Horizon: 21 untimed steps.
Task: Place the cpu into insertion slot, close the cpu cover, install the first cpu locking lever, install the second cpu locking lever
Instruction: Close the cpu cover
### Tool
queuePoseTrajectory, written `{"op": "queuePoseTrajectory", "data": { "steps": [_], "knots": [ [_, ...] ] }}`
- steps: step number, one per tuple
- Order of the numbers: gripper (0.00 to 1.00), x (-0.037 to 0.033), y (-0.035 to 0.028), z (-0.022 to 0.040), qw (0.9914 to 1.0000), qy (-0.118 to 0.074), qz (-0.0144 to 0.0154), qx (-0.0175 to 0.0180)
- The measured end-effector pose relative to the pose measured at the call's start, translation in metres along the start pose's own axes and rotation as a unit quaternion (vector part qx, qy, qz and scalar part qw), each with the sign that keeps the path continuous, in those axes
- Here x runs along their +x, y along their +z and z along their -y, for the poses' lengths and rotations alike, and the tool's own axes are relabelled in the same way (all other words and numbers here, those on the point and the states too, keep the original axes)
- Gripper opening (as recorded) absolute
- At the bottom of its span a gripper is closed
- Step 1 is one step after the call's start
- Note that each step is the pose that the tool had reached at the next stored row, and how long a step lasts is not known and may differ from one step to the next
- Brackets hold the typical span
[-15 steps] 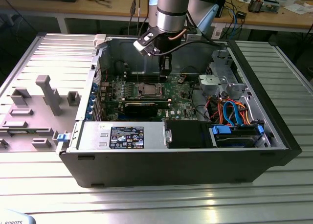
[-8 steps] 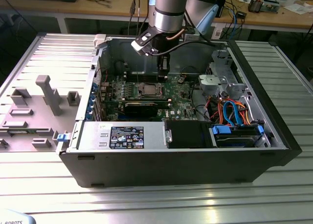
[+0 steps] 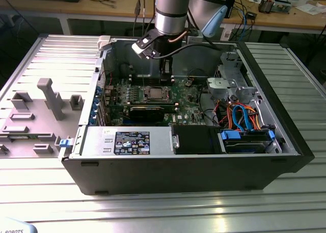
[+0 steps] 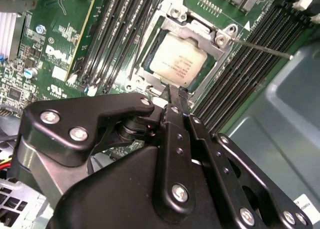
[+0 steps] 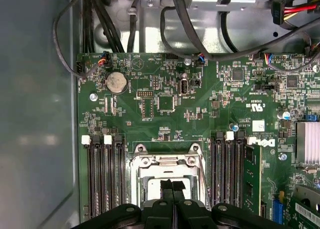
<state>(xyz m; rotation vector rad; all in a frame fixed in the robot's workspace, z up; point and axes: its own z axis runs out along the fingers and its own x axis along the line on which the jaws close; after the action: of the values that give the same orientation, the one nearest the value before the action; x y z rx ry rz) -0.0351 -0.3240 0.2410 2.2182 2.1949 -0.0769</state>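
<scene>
The cpu [image 4: 176, 63] lies flat in the insertion slot [image 4: 175, 11] on the green motherboard [image 3: 186, 98]. The silver cpu cover [image 4: 212, 64] is down around it, and the chip's pale top shows through the window. A thin locking lever [image 4: 262, 49] sticks out from one corner of the socket, over the black memory slots. My gripper [image 4: 178, 92] hangs just above the socket's edge. Its black fingers are shut together with nothing between them. In the first wrist view the gripper [image 5: 173, 183] sits over the cover [image 5: 165, 163]. The exterior view shows the gripper [image 3: 166, 76] just behind the cpu [image 3: 154, 93].
The open computer case [image 3: 178, 167] lies on a slatted metal table. Black memory slots [image 5: 105, 179] flank the socket on both sides. Cables [image 5: 150, 19] run along the case wall. A drive cage with orange and blue cables [image 3: 244, 116] fills the exterior view's right.
</scene>
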Motion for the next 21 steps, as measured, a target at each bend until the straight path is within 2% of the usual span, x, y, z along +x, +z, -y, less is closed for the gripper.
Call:
{"op": "queuePoseTrajectory", "data": {
  "steps": [5, 8, 10, 12, 21],
  "knots": [
    [0.11, -0.0032, 0.0082, 0.0059, 1.00000, -0.001, -0.0001, 0.0002],
    [0.11, -0.0033, 0.0136, 0.0149, 1.00000, -0.002, 0.0000, 0.0009],
    [0.11, -0.0032, 0.0176, 0.0241, 1.00000, -0.002, 0.0001, 0.0011],
    [0.11, -0.0032, 0.0192, 0.0279, 1.00000, -0.002, 0.0001, 0.0012],
    [0.11, -0.0031, 0.0196, 0.0299, 1.00000, -0.002, 0.0001, 0.0011]
  ]
}}
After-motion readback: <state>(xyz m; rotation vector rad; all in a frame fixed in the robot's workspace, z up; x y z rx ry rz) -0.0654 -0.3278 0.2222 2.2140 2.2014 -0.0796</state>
